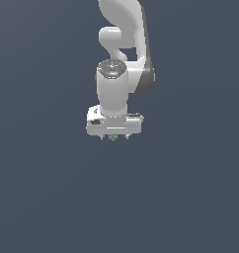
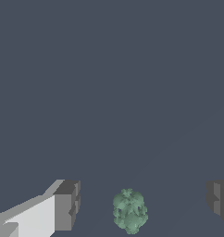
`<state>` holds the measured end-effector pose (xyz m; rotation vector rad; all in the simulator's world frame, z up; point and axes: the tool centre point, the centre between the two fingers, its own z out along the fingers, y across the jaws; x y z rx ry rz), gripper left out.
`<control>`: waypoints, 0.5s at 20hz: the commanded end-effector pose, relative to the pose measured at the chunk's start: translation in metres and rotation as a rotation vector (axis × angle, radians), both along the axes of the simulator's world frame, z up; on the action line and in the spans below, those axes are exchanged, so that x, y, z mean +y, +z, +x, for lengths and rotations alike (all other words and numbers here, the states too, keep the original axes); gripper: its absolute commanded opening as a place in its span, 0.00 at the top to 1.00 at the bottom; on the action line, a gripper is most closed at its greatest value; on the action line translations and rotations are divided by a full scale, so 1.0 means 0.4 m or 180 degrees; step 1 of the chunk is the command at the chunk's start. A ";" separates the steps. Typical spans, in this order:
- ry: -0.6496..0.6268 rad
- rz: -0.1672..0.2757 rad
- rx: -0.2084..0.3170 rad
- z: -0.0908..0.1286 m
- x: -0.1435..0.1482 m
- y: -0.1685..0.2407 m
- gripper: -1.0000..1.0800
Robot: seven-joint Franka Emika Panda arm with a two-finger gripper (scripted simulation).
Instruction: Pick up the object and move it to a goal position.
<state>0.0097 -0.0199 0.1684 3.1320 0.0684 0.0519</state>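
Observation:
The object (image 2: 129,211) is a small dull-green, bumpy, roughly round lump. In the wrist view it lies between my two grey fingertips (image 2: 67,204), apart from both, a little closer to one. My gripper (image 2: 144,201) is open, with a wide gap on either side of the lump. In the exterior view the white gripper (image 1: 114,137) points straight down, and only a speck of the green object (image 1: 112,137) shows under the hand, between the short finger stubs. No goal marker is visible in either view.
The ground is a plain dark grey-blue surface (image 1: 52,197) all round. The white arm (image 1: 122,44) rises behind the hand in the exterior view.

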 end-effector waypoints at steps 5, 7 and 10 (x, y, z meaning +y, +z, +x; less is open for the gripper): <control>0.0291 -0.0012 0.0016 -0.023 -0.008 -0.025 0.04; 0.0417 -0.0016 0.0022 -0.034 -0.011 -0.035 0.04; 0.0638 -0.0023 0.0033 -0.052 -0.016 -0.053 0.04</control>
